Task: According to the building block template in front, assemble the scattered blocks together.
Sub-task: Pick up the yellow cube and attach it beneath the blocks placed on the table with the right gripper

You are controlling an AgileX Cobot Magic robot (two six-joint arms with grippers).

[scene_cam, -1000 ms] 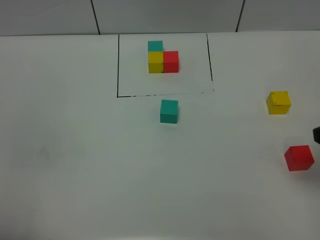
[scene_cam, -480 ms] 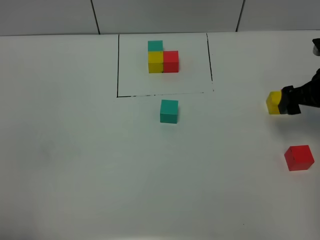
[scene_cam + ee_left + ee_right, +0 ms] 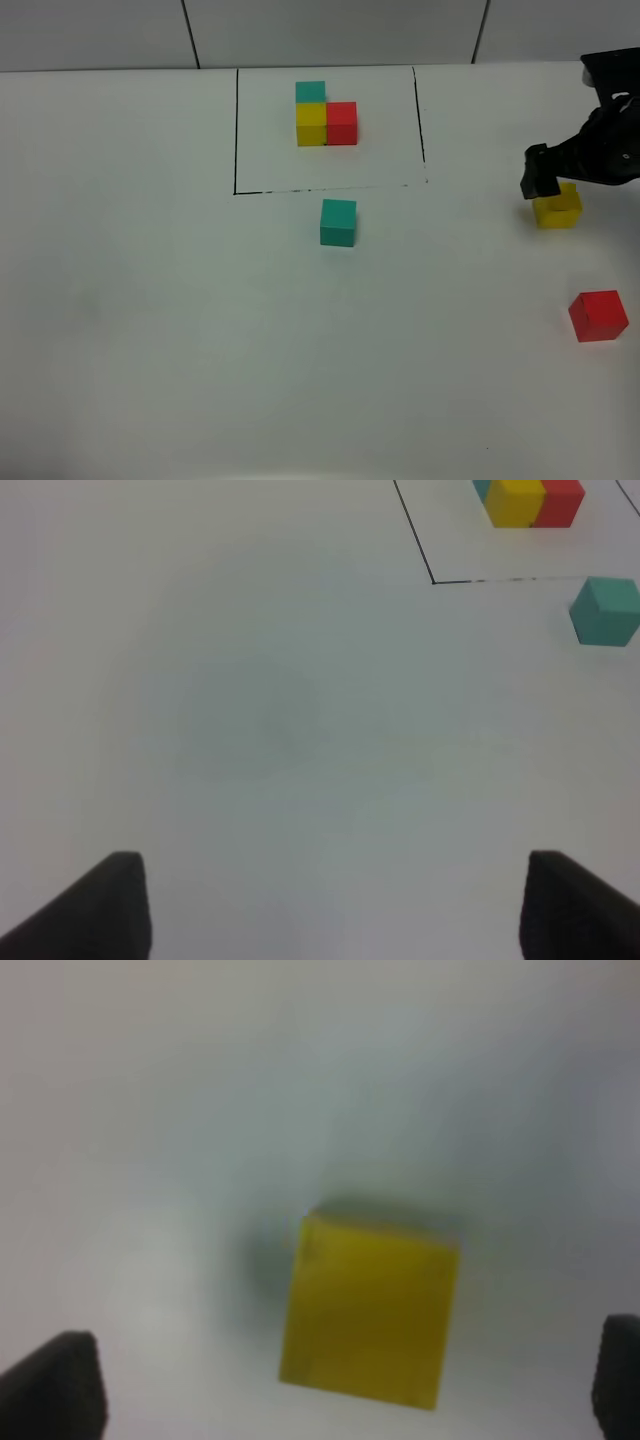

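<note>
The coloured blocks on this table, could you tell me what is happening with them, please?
The right hand hovers open over the loose yellow block, not yet gripping it. The teal block and red block lie apart, untouched. The template stands inside the outlined box. The left hand is open and holds nothing.

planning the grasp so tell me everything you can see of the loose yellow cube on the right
The loose yellow cube is a plain matte block with crisp edges and no visible markings. It sits flat on the white table at the right, outside the outlined box, apart from the red cube. The right gripper hovers over it, jaws open wide to either side; only the table appears to touch it.
</note>
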